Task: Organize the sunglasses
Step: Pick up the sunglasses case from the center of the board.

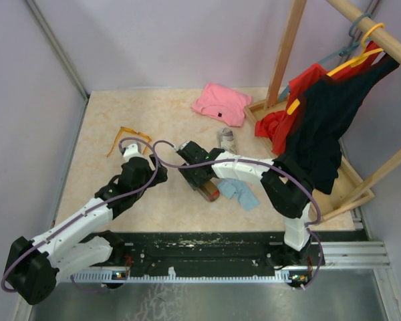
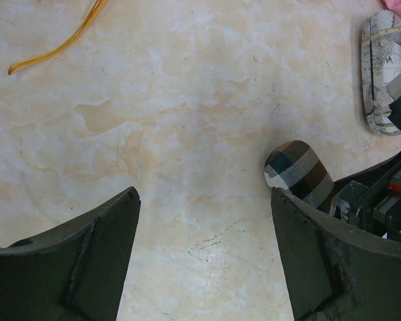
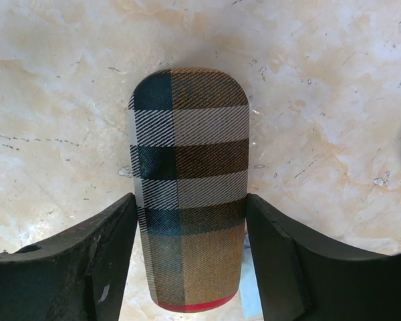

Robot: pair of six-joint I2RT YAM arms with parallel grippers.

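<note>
The orange-amber sunglasses (image 1: 127, 138) lie on the table at the far left; one amber arm (image 2: 60, 43) shows in the left wrist view. My left gripper (image 1: 131, 150) (image 2: 202, 195) hovers just near of them, open over bare tabletop. My right gripper (image 1: 199, 175) (image 3: 190, 207) reaches left across the middle and straddles a brown plaid case (image 3: 187, 187) (image 2: 297, 170) (image 1: 208, 192). Both fingers rest against the case's long sides. A red strip shows at the case's near end.
A grey-patterned case (image 1: 226, 139) (image 2: 382, 70) lies behind the right gripper. A light blue cloth (image 1: 239, 192) sits right of the plaid case. A pink garment (image 1: 220, 103) lies at the back. A wooden rack (image 1: 351, 180) with hanging clothes (image 1: 321, 114) fills the right side.
</note>
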